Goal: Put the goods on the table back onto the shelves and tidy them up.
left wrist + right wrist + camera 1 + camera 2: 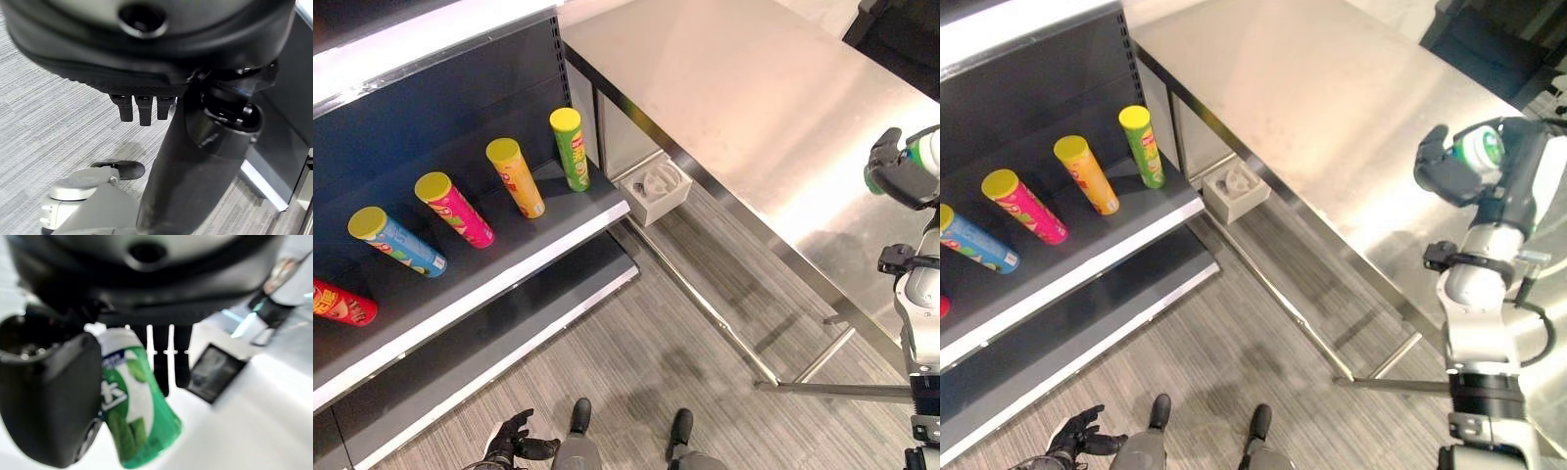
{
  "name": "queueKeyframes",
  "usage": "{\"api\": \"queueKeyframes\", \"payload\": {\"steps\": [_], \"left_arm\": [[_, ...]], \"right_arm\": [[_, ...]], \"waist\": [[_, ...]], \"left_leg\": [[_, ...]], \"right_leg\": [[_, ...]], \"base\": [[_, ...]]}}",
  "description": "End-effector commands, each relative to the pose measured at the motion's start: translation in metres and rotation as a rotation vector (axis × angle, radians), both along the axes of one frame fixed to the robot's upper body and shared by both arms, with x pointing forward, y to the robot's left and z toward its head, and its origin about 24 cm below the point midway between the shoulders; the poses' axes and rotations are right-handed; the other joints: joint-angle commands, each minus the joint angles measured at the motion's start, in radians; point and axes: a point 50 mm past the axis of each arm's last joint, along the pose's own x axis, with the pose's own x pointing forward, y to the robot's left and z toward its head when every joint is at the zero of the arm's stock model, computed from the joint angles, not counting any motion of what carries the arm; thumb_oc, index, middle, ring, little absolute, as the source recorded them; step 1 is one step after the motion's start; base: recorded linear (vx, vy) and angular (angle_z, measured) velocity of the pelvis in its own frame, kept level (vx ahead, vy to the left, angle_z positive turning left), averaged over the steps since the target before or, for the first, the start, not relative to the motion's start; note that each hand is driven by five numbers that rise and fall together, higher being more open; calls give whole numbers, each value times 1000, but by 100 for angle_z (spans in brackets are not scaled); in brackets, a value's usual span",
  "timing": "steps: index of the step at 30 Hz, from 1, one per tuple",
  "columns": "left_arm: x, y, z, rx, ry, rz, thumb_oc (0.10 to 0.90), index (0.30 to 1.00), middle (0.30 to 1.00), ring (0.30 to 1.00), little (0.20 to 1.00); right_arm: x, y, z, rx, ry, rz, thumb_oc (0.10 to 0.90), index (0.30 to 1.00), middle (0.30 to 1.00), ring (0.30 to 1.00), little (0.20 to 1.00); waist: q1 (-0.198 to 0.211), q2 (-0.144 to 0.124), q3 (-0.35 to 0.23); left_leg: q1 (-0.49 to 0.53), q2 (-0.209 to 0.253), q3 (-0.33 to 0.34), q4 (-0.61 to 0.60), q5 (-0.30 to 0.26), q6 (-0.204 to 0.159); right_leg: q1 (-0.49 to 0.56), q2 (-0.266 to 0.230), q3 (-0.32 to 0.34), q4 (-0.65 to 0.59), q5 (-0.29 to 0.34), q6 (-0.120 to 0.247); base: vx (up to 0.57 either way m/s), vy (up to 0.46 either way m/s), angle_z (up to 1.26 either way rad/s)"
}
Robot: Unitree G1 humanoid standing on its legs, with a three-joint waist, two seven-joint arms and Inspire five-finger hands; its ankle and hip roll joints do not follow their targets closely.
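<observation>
Above the steel tabletop [1332, 108], the right hand [1445, 164] has its fingers closed around a green-and-white bottle [1482, 147], not yet shelved. Five chip cans stand tidy on the shelf [509, 264]. Left hand [514, 438] hangs low, fingers relaxed.

A small green-and-white bottle [132, 406] with a white top sits in the right hand [1449, 166], gripped between the thumb and the curled fingers and raised over the right part of the steel bench [1332, 108]. On the dark shelf [509, 264] to the left, five tall snack cans stand upright in a row, each with its lid toward the camera: a green can [572, 149] with a yellow lid nearest the bench, then an orange can [516, 177], a pink can [455, 210], a blue can [397, 241], and a red can [340, 303] at the far left edge, partly cut off.
</observation>
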Motion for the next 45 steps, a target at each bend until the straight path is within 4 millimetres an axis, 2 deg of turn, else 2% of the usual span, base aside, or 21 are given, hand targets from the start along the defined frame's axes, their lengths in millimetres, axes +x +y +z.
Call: {"api": "queueKeyframes", "payload": {"steps": [1,5,10,13,15,16,17,18,20,22,26,30,33,35,37,38,40,41,44,45], "left_arm": [[-13,28,5,87,45,-44,800,900,900,900,900],[-19,30,4,75,59,-39,800,900,900,900,900],[-28,36,3,74,86,-16,800,900,900,900,900],[-26,39,3,81,90,-14,800,900,900,900,900],[-21,39,3,82,84,-15,800,900,900,900,900],[-20,38,3,81,83,-15,800,900,900,900,900],[-20,36,2,76,87,-17,800,900,900,900,900],[-21,36,1,79,94,-22,800,900,900,900,900],[-24,34,-1,76,111,-33,800,900,900,900,900],[-32,33,-4,79,149,-28,800,900,900,900,900],[-39,33,-8,90,187,-35,800,900,900,900,900],[-46,34,-10,111,225,-47,800,900,900,900,900],[-50,35,-11,118,233,-32,800,900,900,900,900],[-48,37,-10,133,237,-46,800,900,900,900,900],[-45,41,-8,148,231,-50,800,900,900,900,900],[-41,42,-6,154,220,-59,800,900,900,900,900],[-34,45,-3,166,200,-69,800,900,900,900,900],[-31,46,-2,163,184,-62,800,900,900,900,900],[-23,48,1,160,155,-51,800,900,900,900,900],[-20,50,3,170,142,-51,800,900,900,900,900]], "right_arm": [[-23,20,72,-212,-277,139,400,300,300,300,300],[-22,34,97,-248,-322,254,400,300,300,300,300],[-20,62,133,-298,-368,464,400,300,300,300,300],[-21,74,150,-323,-387,549,400,300,300,300,300],[-20,78,156,-328,-374,593,400,300,300,300,300],[-20,78,157,-329,-374,593,400,300,300,300,300],[-19,83,163,-333,-369,627,400,300,300,300,300],[-17,84,163,-332,-354,636,400,300,300,300,300],[-15,86,165,-333,-331,656,400,300,300,300,300],[-13,89,163,-332,-307,688,400,300,300,300,300],[-6,94,158,-313,-273,735,400,300,300,300,300],[-2,100,160,-357,-243,713,400,300,300,300,300],[-1,96,158,-353,-237,688,400,300,300,300,300],[1,92,155,-345,-225,660,400,300,300,300,300],[1,95,156,-356,-230,666,400,300,300,300,300],[2,96,156,-363,-224,664,400,300,300,300,300],[3,99,155,-364,-217,677,400,300,300,300,300],[4,101,157,-370,-214,680,400,300,300,300,300],[7,102,164,-352,-231,684,400,300,300,300,300],[9,97,166,-351,-218,661,400,300,300,300,300]], "waist": [[23,-59,-136],[44,-64,-150],[72,-69,-156],[90,-69,-144],[85,-70,-131],[82,-69,-131],[77,-68,-126],[74,-67,-129],[71,-54,-141],[67,-44,-166],[78,-48,-186],[97,-55,-204],[100,-58,-207],[100,-62,-201],[92,-58,-182],[87,-52,-168],[77,-49,-154],[75,-47,-151],[62,-54,-134],[64,-64,-134]], "left_leg": [[11,3,3,1,-54,-2],[13,26,-23,2,-35,-23],[-12,53,-70,1,6,-50],[-43,60,-94,2,35,-67],[-80,69,-49,8,64,-72],[-85,66,-51,6,70,-70],[-89,94,80,15,79,-61],[-87,109,131,16,82,-56],[-79,125,181,13,82,-53],[-63,124,183,9,54,-60],[-54,98,180,10,36,-49],[-52,30,165,11,2,-17],[-49,-15,153,10,-20,7],[-41,-60,139,7,-40,36],[-27,-90,134,3,-50,60],[-30,-97,134,1,-31,74],[-30,-102,119,1,-34,77],[-30,-101,111,1,-34,75],[-34,-107,86,1,-30,70],[-41,-112,71,3,-23,68]], "right_leg": [[57,-7,-39,10,-124,28],[83,17,-54,9,-146,10],[88,54,-75,9,-167,-14],[89,58,-101,9,-173,-20],[90,39,-152,9,-168,-16],[87,37,-155,9,-164,-14],[95,14,-204,9,-157,-5],[96,4,-224,12,-151,-1],[103,-9,-252,16,-141,8],[124,-15,-253,15,-152,21],[141,-46,-269,17,-140,36],[136,-120,-285,47,-120,66],[126,-169,-287,92,-111,85],[102,-227,-273,191,-105,101],[61,-282,-245,299,-58,113],[37,-294,-243,334,-30,97],[-2,-269,-183,340,-41,89],[-17,-240,-156,310,-55,83],[-58,-155,-69,171,-60,78],[-44,-143,-41,117,-52,96]], "base": [[-5,-126,23],[-21,-151,28],[-62,-140,21],[-95,-70,23],[-107,15,32],[-94,80,112],[-77,93,129],[-65,132,120],[-2,120,62],[130,121,65],[81,140,39],[54,283,28],[50,270,8],[45,317,5],[-41,253,14],[-104,198,21],[-72,76,19],[-13,-11,12],[9,-54,12],[32,-59,12]]}}
